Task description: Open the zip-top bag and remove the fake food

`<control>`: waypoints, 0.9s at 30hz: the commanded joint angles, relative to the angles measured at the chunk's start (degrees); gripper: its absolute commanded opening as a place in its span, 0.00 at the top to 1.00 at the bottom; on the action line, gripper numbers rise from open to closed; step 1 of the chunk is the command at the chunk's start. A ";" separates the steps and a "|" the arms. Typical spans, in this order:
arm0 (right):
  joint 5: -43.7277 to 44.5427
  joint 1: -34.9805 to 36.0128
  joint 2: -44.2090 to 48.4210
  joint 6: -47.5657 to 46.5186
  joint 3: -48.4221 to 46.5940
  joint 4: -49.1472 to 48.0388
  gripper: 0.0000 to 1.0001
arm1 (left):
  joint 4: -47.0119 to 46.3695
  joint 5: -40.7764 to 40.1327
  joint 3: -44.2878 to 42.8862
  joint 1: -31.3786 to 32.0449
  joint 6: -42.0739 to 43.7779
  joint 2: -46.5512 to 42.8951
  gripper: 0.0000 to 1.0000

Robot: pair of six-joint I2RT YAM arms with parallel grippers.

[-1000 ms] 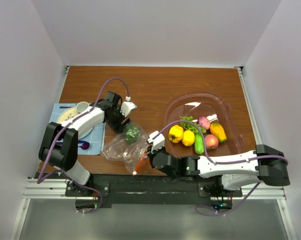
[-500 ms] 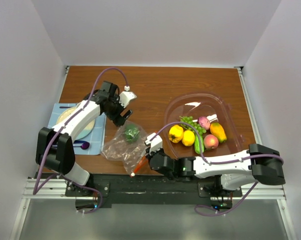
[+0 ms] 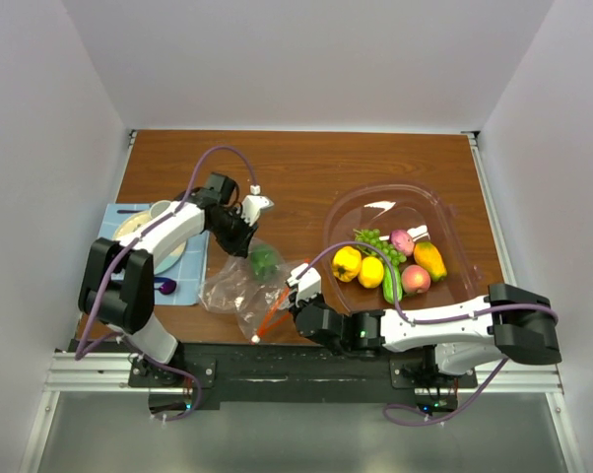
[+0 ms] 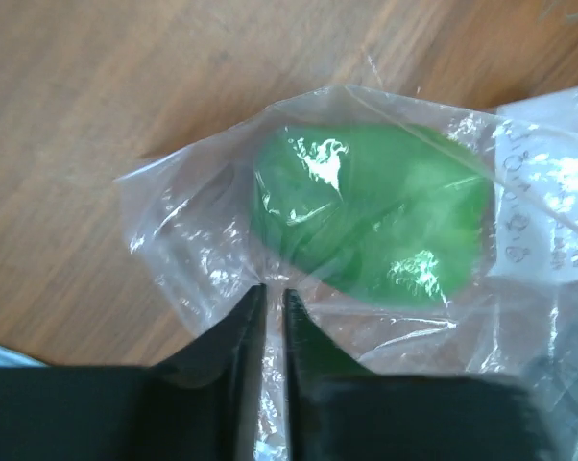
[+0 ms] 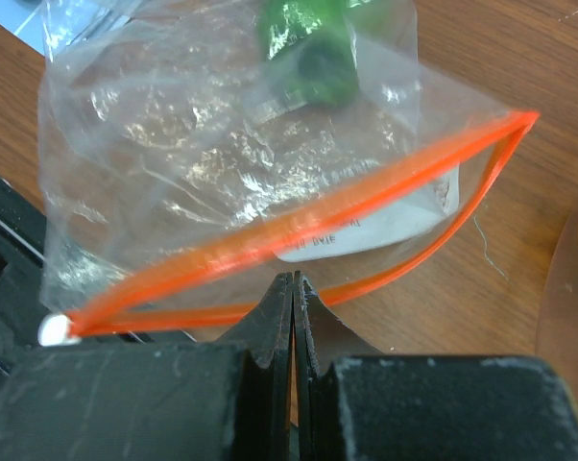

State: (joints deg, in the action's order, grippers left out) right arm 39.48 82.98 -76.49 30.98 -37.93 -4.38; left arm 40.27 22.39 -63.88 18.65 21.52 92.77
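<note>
Far left: a plate (image 3: 129, 229) on a blue mat (image 3: 114, 212) with a purple spoon (image 3: 164, 286) next to it. None of that matters for this job.
Left fingers (image 4: 262, 303): nearly together. Looks to me like they're closing on the thin film at the bag's closed end, right beside the green piece (image 4: 366, 221).
Bag (image 3: 232, 294): lying on the bench (image 3: 306, 168) between the two arms, near the front edge. Its mouth, the bit with the orange zip strip (image 5: 270, 238), gapes open toward the right arm.
Inside the bag: just that one green piece as far as I can see, sitting up at the closed end, plus a paper label (image 5: 366, 230).
Right fingers (image 5: 294, 288): pressed together on the near lip of the mouth, just below the strip.
Handling, my guess: the film is light, floppy and slick, so it'll bunch up and slip. The stiffer zip edge and the corners are the best places to hold. The green piece is hard and glossy and should slide out if you tip the closed end up.
Tub (image 3: 385, 209): on the right, close beside the bag. The rest of the fake food (image 3: 372, 272) is in it, yellow, green, peach and orange pieces.
</note>
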 commanded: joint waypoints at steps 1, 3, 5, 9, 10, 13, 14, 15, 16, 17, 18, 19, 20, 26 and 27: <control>2.53 0.34 0.73 1.62 0.75 -1.86 1.00 | -3.44 1.25 1.12 -0.29 -1.21 1.88 0.94; 2.61 0.34 0.64 1.54 0.84 -2.21 1.00 | -3.71 0.64 0.86 -0.20 -1.30 1.89 0.94; 2.79 0.34 -0.15 1.62 0.67 -2.91 1.00 | -3.53 0.81 0.68 -0.11 -1.39 1.89 0.94; 2.70 0.34 -3.49 1.45 -0.82 -4.31 0.93 | -3.62 0.64 1.30 1.12 -1.65 1.54 0.94; 2.62 0.34 -4.10 1.19 -1.35 -5.45 0.91 | -3.62 0.63 1.65 1.38 -1.74 1.45 0.94; 2.70 0.34 -7.61 0.84 -2.75 -7.21 0.80 | -3.62 0.20 2.18 2.17 -1.66 1.36 0.94; 2.79 0.34 -8.58 0.57 -3.11 -7.65 0.74 | -3.53 -0.07 2.35 2.61 -1.65 1.53 0.94; 3.05 0.34 -10.76 0.40 -3.55 -8.09 0.70 | -3.53 -0.07 2.44 2.88 -1.57 1.62 0.94; 3.75 0.34 -11.83 0.22 -4.42 -8.62 0.65 | -3.45 -0.16 2.62 3.14 -1.48 1.62 0.94; 4.28 0.25 -12.71 -0.13 -4.87 -8.89 0.53 | -3.36 -0.42 2.62 3.75 -1.31 1.62 0.94; 6.29 0.25 -14.72 -0.13 -5.31 -8.98 0.45 | -3.36 -0.59 2.70 4.02 -1.22 1.62 0.94; 7.52 0.17 -15.53 -0.48 -6.09 -9.50 0.36 | -3.36 -0.77 2.88 4.28 -0.95 1.62 0.94; 8.93 0.16 -16.49 -0.48 -6.62 -9.42 0.25 | -3.18 -1.12 2.97 4.81 -0.86 1.54 0.94; 10.00 -4.31 -19.31 -1.27 -9.09 -10.29 0.01 | -1.16 0.10 3.32 6.39 1.33 1.36 0.95; 9.74 -4.93 -19.57 -1.54 -9.26 -10.56 0.01 | -0.81 0.37 3.41 6.39 1.68 1.36 0.97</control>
State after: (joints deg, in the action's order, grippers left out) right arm 45.52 81.28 -95.74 29.89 -44.40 -11.38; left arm 38.20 21.21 -61.10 24.32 21.02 95.48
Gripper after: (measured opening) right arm 0.981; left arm 0.055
